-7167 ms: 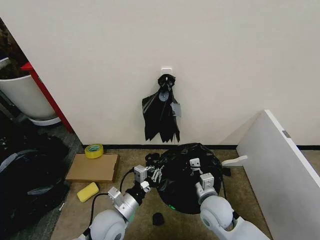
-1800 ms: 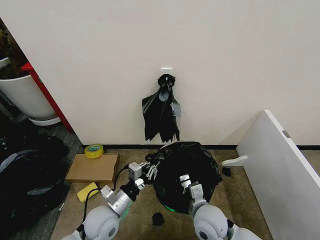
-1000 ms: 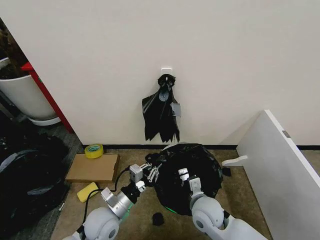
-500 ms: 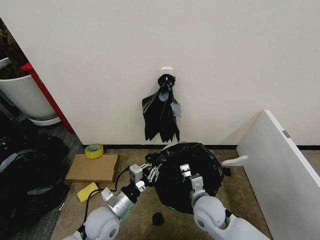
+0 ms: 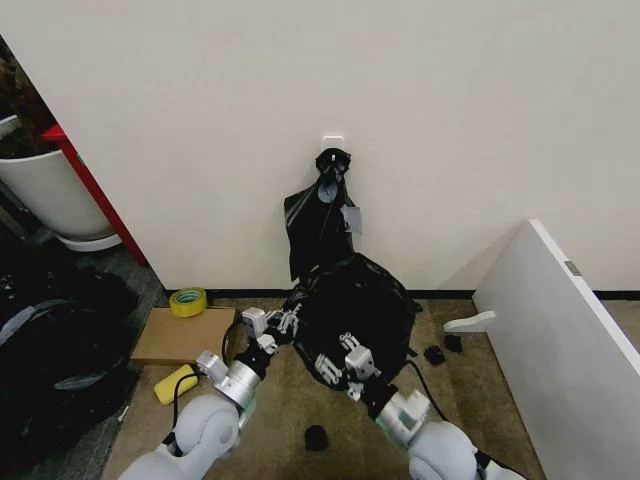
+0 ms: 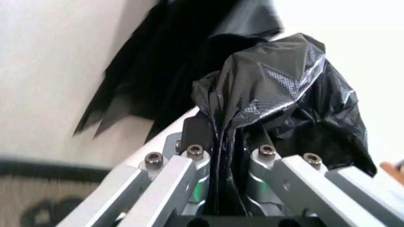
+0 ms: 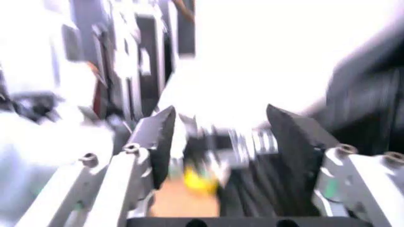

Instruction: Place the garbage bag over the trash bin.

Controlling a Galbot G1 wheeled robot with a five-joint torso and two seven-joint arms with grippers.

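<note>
The garbage bag (image 5: 355, 305) is a glossy black crinkled mound on the floor by the wall, bulging up towards the wall. The trash bin is hidden beneath it. My left gripper (image 5: 290, 320) is at the bag's left edge. In the left wrist view it (image 6: 227, 158) is shut on a bunched fold of the garbage bag (image 6: 277, 94). My right gripper (image 5: 335, 372) is at the bag's front side. The right wrist view shows this gripper (image 7: 221, 137) open with nothing between its fingers, black plastic (image 7: 369, 94) just beside one finger.
A knotted black plastic bunch (image 5: 322, 225) hangs on the wall above. A white board (image 5: 570, 330) leans at the right. Cardboard (image 5: 185, 335), a tape roll (image 5: 187, 300) and a yellow sponge (image 5: 175, 383) lie left. A white planter (image 5: 45, 190) and dark bags (image 5: 50, 350) stand far left.
The bag's mound has risen and shifted towards the wall. My left gripper went left and towards the wall with its fold. My right gripper came up off the bag's top.
</note>
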